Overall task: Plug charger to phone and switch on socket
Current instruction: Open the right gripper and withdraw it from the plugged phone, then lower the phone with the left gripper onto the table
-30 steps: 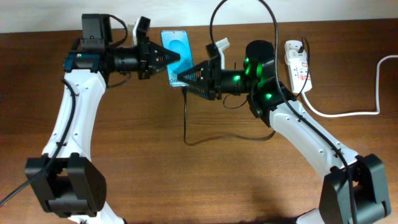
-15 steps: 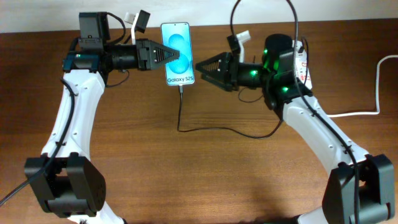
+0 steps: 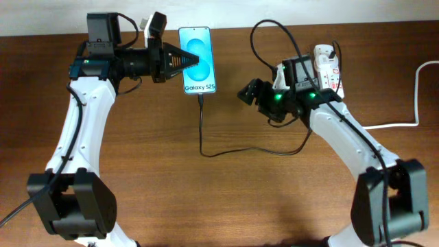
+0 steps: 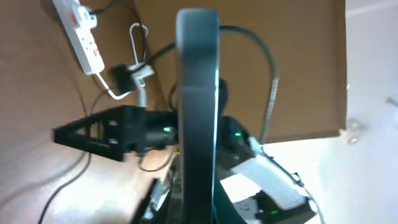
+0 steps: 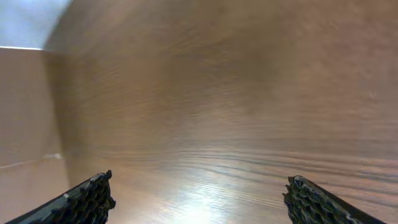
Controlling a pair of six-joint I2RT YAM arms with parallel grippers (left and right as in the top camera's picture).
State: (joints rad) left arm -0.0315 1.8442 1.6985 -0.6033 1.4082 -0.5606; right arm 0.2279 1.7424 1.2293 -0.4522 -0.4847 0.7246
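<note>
The phone (image 3: 197, 60) shows its cyan screen with "Galaxy S25" at the back of the table. My left gripper (image 3: 184, 62) is shut on its left edge. In the left wrist view the phone (image 4: 198, 106) is seen edge-on between the fingers. The charger cable (image 3: 201, 127) runs from the phone's lower edge toward me, then right to a loop by the right arm. Its plug tip (image 3: 200, 97) sits at the phone's port. My right gripper (image 3: 247, 92) is open and empty, right of the phone. In its wrist view the gripper (image 5: 199, 199) faces bare wood. The white socket (image 3: 329, 68) lies behind the right arm.
The socket's thick white cord (image 3: 384, 125) runs right to the table edge. The socket (image 4: 81, 34) and my dark right arm (image 4: 106, 134) also show in the left wrist view. The table's back edge lies just behind the phone.
My right gripper has let go at the phone's lower end and drawn back to the right. The cable stays at the phone. The left gripper holds the phone almost still.
</note>
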